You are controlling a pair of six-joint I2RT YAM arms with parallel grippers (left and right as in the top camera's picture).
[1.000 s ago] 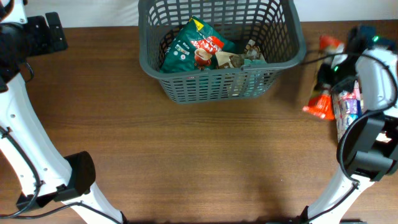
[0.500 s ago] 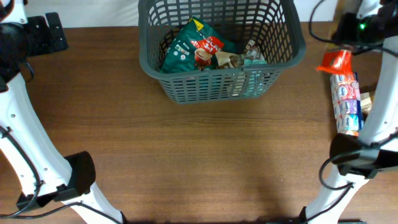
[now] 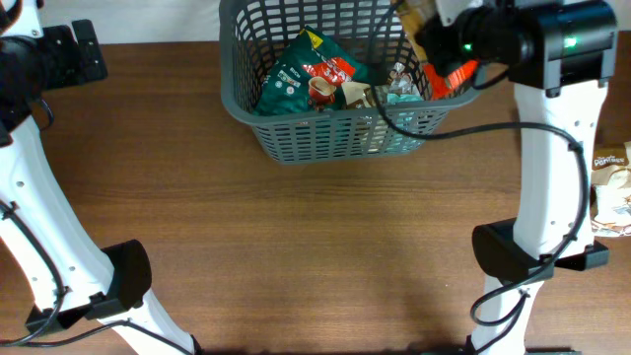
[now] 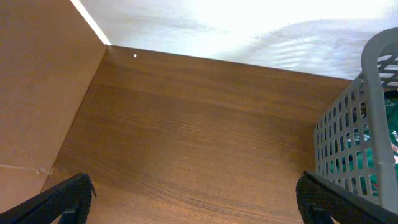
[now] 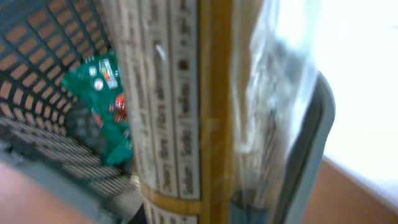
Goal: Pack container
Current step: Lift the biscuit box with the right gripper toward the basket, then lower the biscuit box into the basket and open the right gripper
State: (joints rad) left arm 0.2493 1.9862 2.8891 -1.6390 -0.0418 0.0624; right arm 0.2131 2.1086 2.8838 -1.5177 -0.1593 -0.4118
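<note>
The dark grey lattice container (image 3: 340, 110) stands at the back middle of the table, holding a green packet (image 3: 288, 81) and smaller packets. My right gripper (image 3: 434, 44) is shut on an orange snack packet (image 3: 452, 75) and holds it above the container's right rim. In the right wrist view the packet (image 5: 180, 112) fills the frame, with the container's inside (image 5: 43, 68) and a green packet (image 5: 102, 106) below at left. My left gripper (image 4: 199, 202) is open and empty at the far left (image 3: 74, 49), away from the container.
Several more food packets (image 3: 611, 187) lie at the table's right edge. The right arm's base (image 3: 513, 251) stands at the front right, and the left arm's base (image 3: 123, 276) at the front left. A pale wall (image 4: 249, 25) runs behind the table.
My right arm has swung left from the table's right side, carrying the orange packet up and over the container's right rim. The left arm has not moved.
</note>
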